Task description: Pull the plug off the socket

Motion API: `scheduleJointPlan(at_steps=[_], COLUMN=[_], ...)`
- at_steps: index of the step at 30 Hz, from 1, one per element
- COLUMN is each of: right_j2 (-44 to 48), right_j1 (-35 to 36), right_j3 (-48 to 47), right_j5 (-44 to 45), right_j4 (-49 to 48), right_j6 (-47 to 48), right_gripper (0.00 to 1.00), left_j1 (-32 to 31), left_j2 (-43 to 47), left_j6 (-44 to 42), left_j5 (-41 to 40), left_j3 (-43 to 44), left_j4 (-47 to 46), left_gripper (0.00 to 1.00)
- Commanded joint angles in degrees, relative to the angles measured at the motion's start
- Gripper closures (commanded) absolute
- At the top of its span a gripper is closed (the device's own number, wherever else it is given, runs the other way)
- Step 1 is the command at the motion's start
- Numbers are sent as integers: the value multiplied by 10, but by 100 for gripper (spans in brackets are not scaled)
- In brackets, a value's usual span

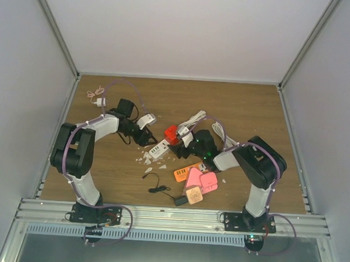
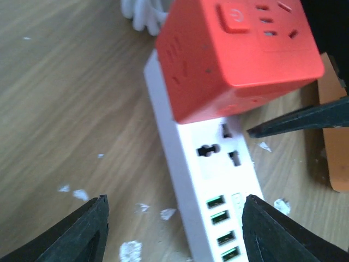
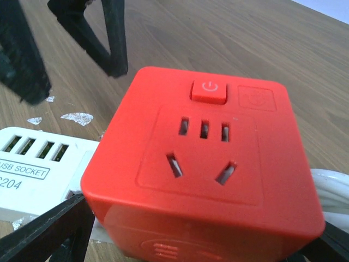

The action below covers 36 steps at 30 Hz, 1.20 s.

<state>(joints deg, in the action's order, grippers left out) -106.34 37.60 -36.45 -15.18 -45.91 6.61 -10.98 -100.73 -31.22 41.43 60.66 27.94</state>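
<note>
A red cube plug (image 1: 171,132) with a power button sits plugged into the far end of a white socket strip (image 1: 158,149) in the middle of the table. In the left wrist view the red cube (image 2: 240,54) stands on the strip (image 2: 202,180). My left gripper (image 2: 174,229) is open and straddles the strip's USB end; its right finger (image 2: 283,234) is at the strip's edge. In the right wrist view the red cube (image 3: 202,158) fills the gap of my right gripper (image 3: 207,240), with a finger (image 3: 49,232) against each side.
Orange (image 1: 184,171) and pink (image 1: 202,180) blocks and a wooden block (image 1: 194,195) lie near the right arm. A black cable with adapter (image 1: 157,184) lies in front. A coiled white cable (image 1: 219,130) lies behind the cube. White flakes (image 2: 131,251) dot the wood.
</note>
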Motion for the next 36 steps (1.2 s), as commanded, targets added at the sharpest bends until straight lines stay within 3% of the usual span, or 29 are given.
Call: scheduleJointPlan(at_steps=[1,14,26,36], right_j2=[18,11,13,18], right_j1=[3,4,4,4], right_j3=[-17,-37,-37,-33], right_j5=[2,12,8,5], right_j4=[7,16,13,3], right_j6=[-10,-21,-29,-27], right_gripper=[17,25,44,56], left_j1=[-22,-59,-81,-73], left_j2=[10,-28,-64,-73], left_j6=[20,86,128,135], left_j5=[20,22,-43,-49], left_j3=[-10,-9,-6,-13], left_j4=[-31,-64,-83,-70], left_gripper=[33,43,46,46])
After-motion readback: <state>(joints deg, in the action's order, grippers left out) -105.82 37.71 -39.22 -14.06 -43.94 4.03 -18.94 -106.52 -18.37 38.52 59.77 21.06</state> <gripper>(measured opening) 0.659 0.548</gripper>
